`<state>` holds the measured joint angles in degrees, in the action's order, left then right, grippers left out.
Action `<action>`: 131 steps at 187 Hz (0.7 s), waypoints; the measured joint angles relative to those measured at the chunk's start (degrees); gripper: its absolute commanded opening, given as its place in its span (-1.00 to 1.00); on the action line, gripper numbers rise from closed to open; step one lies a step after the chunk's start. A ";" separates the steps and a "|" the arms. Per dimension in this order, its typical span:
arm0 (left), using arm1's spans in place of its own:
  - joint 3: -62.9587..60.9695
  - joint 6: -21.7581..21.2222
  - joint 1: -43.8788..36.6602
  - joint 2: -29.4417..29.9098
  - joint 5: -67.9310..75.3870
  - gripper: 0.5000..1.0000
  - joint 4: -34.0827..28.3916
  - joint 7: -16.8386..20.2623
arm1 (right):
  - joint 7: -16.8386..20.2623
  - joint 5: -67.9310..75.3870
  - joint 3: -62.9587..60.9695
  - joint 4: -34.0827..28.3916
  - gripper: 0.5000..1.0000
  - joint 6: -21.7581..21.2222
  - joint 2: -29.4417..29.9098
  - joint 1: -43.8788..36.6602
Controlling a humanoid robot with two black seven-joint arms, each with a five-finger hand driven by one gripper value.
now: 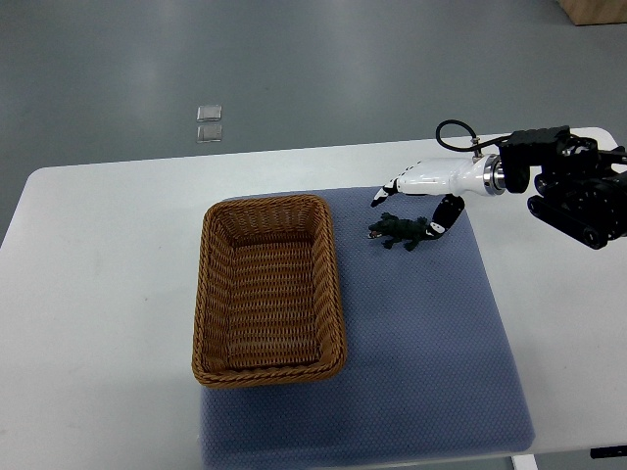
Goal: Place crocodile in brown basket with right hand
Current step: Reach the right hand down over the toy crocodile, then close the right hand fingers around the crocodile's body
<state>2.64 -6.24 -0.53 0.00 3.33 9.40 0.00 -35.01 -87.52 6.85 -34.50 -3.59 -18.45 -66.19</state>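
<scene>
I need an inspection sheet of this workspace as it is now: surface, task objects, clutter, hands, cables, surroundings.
Surface: white table with a blue-grey mat on it.
Job's things: brown basket on the mat's left part, empty; crocodile lying on the mat, right of the basket, apart from it.
Clutter: nothing seen.
Hands: right hand at the crocodile, fingers spread, contact unclear; left hand not in view.
Cables: black cable loop at the right wrist.
Surroundings: grey floor; two small clear squares on it; brown box corner at top right.

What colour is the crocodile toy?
Dark green crocodile, seen in the top view, lying on the blue mat.
</scene>
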 measured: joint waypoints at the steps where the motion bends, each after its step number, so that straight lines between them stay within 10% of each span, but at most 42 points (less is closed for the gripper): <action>1: 0.00 0.00 0.00 0.00 0.00 1.00 0.00 0.00 | 0.00 0.00 0.22 0.01 0.34 0.13 0.05 -0.07; 131: 0.00 0.00 0.01 0.00 0.00 1.00 0.00 0.00 | 0.00 -0.16 8.67 5.67 0.34 2.87 4.89 -1.35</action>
<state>2.64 -6.24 -0.53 0.00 3.34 9.41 0.00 -35.01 -87.68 15.52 -28.83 -0.72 -13.56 -67.54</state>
